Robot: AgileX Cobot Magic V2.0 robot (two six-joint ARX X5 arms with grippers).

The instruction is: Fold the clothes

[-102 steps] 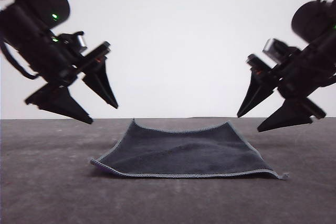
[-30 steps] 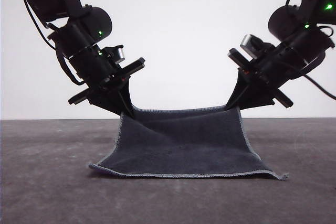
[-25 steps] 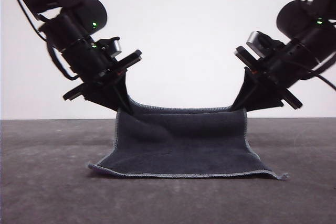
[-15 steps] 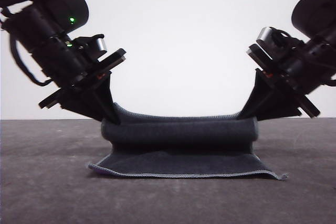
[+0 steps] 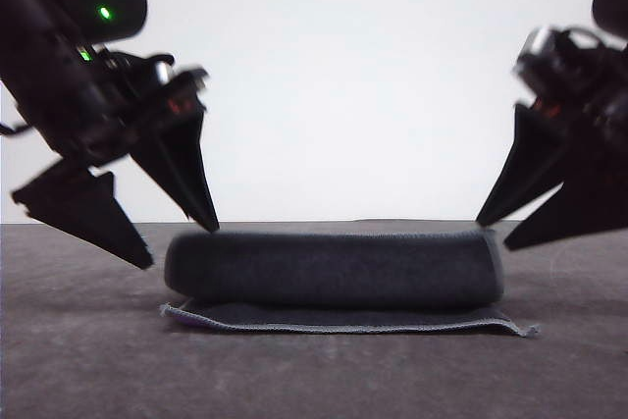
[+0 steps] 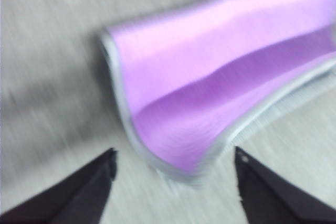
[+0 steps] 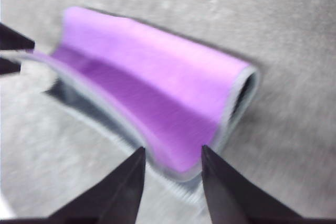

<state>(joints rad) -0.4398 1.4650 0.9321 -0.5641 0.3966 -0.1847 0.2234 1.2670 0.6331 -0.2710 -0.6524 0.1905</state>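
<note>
The clothes [image 5: 334, 267] lie on the grey table [image 5: 88, 360], doubled over into a soft roll with the charcoal side facing me and a thin lower layer showing along the front edge. In the wrist views the upturned side of the cloth [image 6: 210, 87] [image 7: 157, 77] is bright purple with a light grey stitched edge. My left gripper [image 5: 180, 245] hangs open at the fold's left end, its fingertips just off the cloth. My right gripper [image 5: 496, 235] is open at the right end. Both wrist views show the left gripper [image 6: 173, 155] and the right gripper [image 7: 172, 149] open above a cloth corner, gripping nothing.
Bare grey tabletop [image 6: 47, 51] surrounds the cloth on all sides. A plain white wall [image 5: 353, 76] stands behind. The left gripper's fingertips [image 7: 10, 40] show at the far end of the cloth in the right wrist view.
Both grippers carried the cloth's far edge up and forward over the near half, then opened and let go. The cloth now lies folded, and the grippers have drawn slightly outward.
</note>
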